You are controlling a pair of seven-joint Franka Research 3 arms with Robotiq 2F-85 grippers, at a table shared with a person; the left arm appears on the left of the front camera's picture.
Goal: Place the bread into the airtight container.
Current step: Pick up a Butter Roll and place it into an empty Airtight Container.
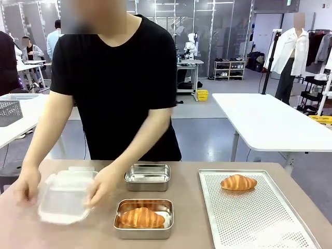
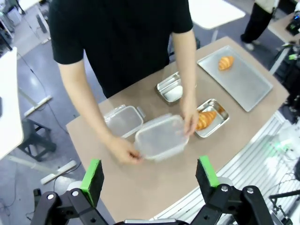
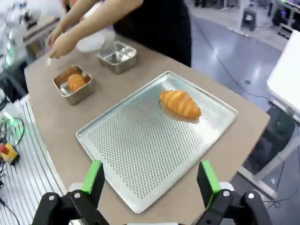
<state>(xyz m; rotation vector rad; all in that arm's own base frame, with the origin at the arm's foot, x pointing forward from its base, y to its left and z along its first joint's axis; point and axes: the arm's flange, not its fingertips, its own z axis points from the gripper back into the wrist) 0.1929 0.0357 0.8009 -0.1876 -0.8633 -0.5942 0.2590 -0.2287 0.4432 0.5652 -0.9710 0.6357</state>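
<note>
Bread in one steel box, more bread on the tray

One croissant (image 1: pixel 142 218) lies inside the near steel box (image 1: pixel 143 234) on the brown table (image 1: pixel 189 228). A second steel box (image 1: pixel 147 181) sits just behind it with no bread in it. Another croissant (image 1: pixel 238 182) lies near the far end of the holey metal tray (image 1: pixel 259 218), on the right side of the table. A person (image 1: pixel 119 78) holds a clear lid (image 1: pixel 62 199) low over the table with both hands, just left of the boxes. A second clear lid (image 2: pixel 123 121) lies flat beside it. The left gripper (image 2: pixel 149 164) hangs high above the table edge, fingers spread wide, holding nothing. The right gripper (image 3: pixel 150 166) hangs above the tray, fingers spread wide too, holding nothing.
</note>
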